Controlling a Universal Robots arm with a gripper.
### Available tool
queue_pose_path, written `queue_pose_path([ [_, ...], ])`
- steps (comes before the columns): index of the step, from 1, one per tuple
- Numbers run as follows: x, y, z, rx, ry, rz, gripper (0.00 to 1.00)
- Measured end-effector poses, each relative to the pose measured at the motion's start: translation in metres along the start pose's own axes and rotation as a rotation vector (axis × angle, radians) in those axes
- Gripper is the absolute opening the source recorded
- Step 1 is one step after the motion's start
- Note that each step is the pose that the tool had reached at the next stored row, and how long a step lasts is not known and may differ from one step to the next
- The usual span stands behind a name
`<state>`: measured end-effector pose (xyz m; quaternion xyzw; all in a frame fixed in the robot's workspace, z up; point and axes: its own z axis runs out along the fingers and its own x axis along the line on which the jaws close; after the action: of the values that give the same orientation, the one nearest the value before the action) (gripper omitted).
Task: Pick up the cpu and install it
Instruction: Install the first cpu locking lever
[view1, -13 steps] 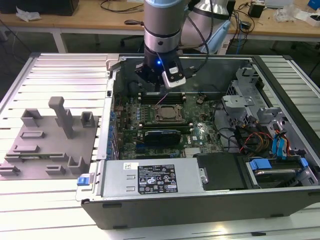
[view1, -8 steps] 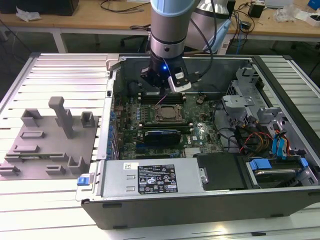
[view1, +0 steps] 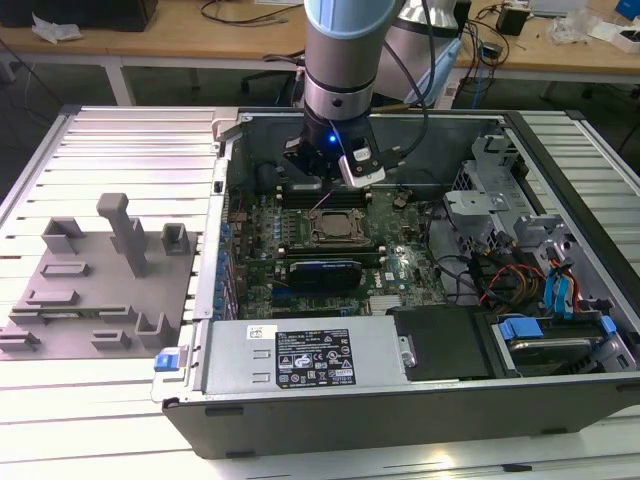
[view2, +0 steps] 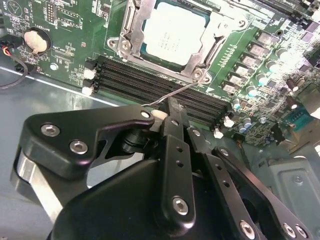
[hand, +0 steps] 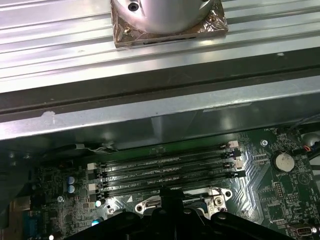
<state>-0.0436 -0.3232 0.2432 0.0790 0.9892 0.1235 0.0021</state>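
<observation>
The cpu (view2: 172, 32), a square chip with a silvery-white top, lies flat in the metal socket frame (view2: 127, 35) on the green motherboard (view2: 65, 30). In the exterior view the cpu (view1: 332, 227) sits mid-board inside the open computer case. My gripper (view2: 172, 107) hangs over the black memory slots (view2: 130, 82) just beside the socket, its black fingers (view2: 176, 150) shut together with nothing between them. A thin wire lever (view2: 172, 93) runs from the socket corner to the fingertips; I cannot tell if they touch. The gripper (view1: 320, 188) is just behind the socket.
A grey fixture plate (view1: 95, 290) with raised blocks lies on the exterior view's left. The case wall (hand: 150, 112) rises close behind the memory slots (hand: 165, 172). Drive bays and cables (view1: 530, 270) fill the case's right side, and a power supply (view1: 300, 355) sits at the front.
</observation>
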Motion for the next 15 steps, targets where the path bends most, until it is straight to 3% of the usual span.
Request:
queue_pose_path([
  [5,-0.0001,-0.0005,0.0019,-0.0003,-0.0007,0.000,0.11],
  [10,-0.0002,-0.0021,0.0076,-0.0018,-0.0094,-0.002,0.11],
  [15,-0.0003,-0.0038,0.0132,-0.0058,-0.0359,-0.009,0.11],
])
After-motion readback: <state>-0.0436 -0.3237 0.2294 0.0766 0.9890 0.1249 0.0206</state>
